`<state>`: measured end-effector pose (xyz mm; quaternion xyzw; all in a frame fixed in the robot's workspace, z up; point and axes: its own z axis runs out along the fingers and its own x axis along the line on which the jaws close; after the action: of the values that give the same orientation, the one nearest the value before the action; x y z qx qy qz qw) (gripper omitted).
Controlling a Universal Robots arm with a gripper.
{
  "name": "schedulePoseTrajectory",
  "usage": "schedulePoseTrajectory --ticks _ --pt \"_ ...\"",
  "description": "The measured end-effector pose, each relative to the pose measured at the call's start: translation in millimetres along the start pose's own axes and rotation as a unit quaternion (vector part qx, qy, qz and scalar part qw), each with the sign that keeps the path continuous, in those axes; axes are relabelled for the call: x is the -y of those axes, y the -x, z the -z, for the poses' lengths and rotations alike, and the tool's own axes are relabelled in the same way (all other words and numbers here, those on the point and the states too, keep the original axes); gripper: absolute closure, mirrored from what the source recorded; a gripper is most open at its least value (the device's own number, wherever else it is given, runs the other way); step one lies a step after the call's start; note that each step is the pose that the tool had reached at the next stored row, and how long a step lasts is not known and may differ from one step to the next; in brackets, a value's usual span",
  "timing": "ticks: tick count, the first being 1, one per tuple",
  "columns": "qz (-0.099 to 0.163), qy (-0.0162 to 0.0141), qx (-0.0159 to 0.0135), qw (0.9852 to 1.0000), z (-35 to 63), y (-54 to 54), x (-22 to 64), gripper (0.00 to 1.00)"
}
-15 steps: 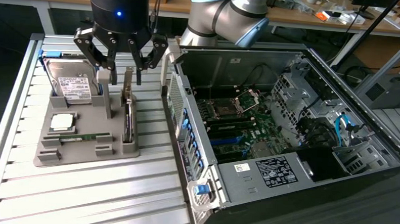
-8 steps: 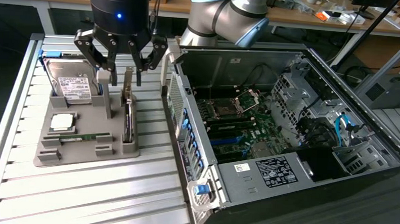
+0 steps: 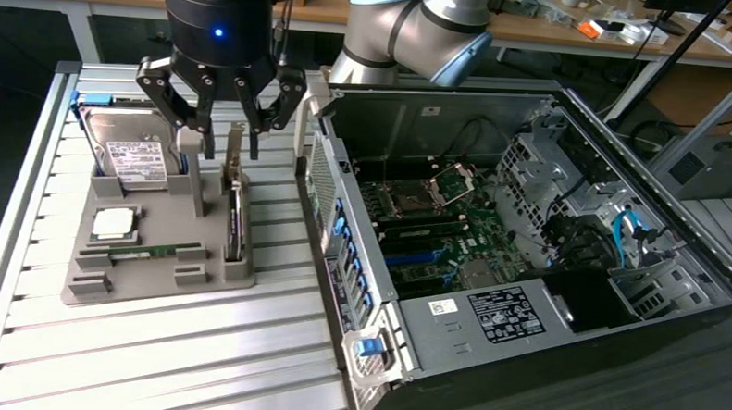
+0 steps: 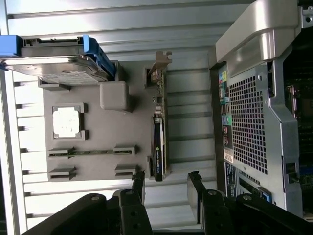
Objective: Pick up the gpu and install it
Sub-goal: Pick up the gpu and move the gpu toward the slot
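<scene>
The gpu point(image 3: 234, 204) stands on its long edge in a slot on the grey holder tray point(image 3: 152, 286), its silver bracket end toward the back of the table. Seen edge-on in the wrist view, the gpu point(image 4: 159, 134) is a thin dark strip with a brownish-green board. My gripper point(image 3: 231, 143) hangs open above the card's front end, a finger on each side of its line and nothing between them. In the wrist view my gripper point(image 4: 166, 188) sits slightly past one end of the card and is not touching it.
The tray also holds a silver hard drive point(image 3: 134, 153) in a blue frame, a CPU point(image 3: 114, 220) and a RAM stick point(image 3: 154, 251). The open computer case point(image 3: 501, 220) lies close on the exterior view's right, its perforated rear wall point(image 4: 249, 122) beside the tray.
</scene>
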<state>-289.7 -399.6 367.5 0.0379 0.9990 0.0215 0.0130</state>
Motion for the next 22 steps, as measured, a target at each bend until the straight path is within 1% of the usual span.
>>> schedulePoseTrajectory --ticks 6,13,17,22 --pt "0.0 -0.0001 0.0001 1.0 -2.0 -0.1 -0.5 0.52" --pt "0.0 -0.0001 0.0 1.0 -2.8 -0.4 -3.8 0.52" --pt "0.0 -0.0003 0.0 1.0 -3.3 -0.7 -7.3 0.52" --pt "0.0 -0.0011 0.0001 1.0 -3.9 -1.2 -14.5 0.52"
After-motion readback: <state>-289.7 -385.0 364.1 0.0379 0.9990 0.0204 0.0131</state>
